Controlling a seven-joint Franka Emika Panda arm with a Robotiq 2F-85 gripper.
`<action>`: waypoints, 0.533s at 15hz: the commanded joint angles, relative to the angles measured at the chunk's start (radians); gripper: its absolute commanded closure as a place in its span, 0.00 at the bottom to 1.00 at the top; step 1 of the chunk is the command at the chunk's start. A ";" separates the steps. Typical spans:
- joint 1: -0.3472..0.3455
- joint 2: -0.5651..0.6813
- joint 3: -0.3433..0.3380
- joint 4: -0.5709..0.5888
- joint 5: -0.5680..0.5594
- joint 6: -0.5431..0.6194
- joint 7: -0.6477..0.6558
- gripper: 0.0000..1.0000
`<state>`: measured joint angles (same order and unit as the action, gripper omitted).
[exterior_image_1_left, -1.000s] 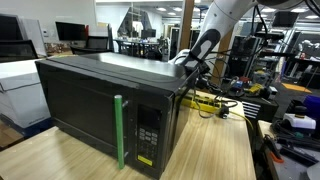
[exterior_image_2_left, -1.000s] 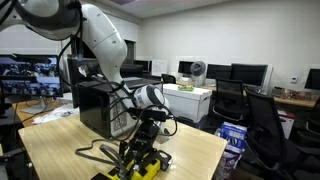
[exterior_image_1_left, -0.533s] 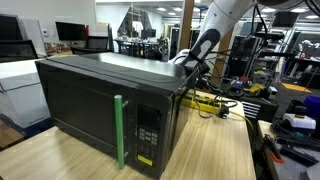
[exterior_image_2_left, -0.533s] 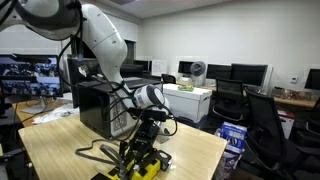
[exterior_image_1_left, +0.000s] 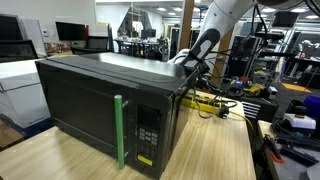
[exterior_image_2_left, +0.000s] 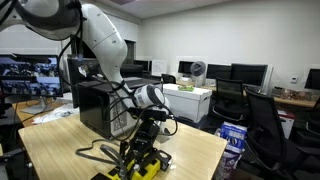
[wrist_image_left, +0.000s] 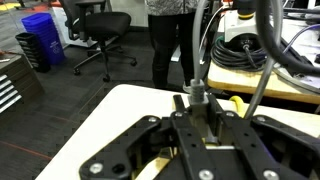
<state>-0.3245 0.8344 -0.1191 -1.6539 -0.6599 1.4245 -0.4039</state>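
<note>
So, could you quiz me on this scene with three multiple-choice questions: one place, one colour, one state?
1. Where are the robot's fingers relative to the microwave?
A. On top of it
B. Behind it, low over a yellow strip and cables
C. In front of its door

2. What colour is the door handle?
A. Green
B. Red
C. White

3. The microwave door is:
A. Wide open
B. Taken off
C. Shut

Answers:
1 B, the arm dips behind the box in one exterior view.
2 A, a green bar stands on the door.
3 C, the door lies flush with the front.
</note>
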 joint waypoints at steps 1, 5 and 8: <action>0.001 -0.012 -0.008 -0.008 0.024 0.015 0.021 0.93; 0.001 -0.005 -0.008 0.000 0.024 0.014 0.019 0.93; 0.001 0.003 -0.009 0.011 0.022 0.016 0.021 0.93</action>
<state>-0.3245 0.8360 -0.1197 -1.6492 -0.6593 1.4246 -0.4036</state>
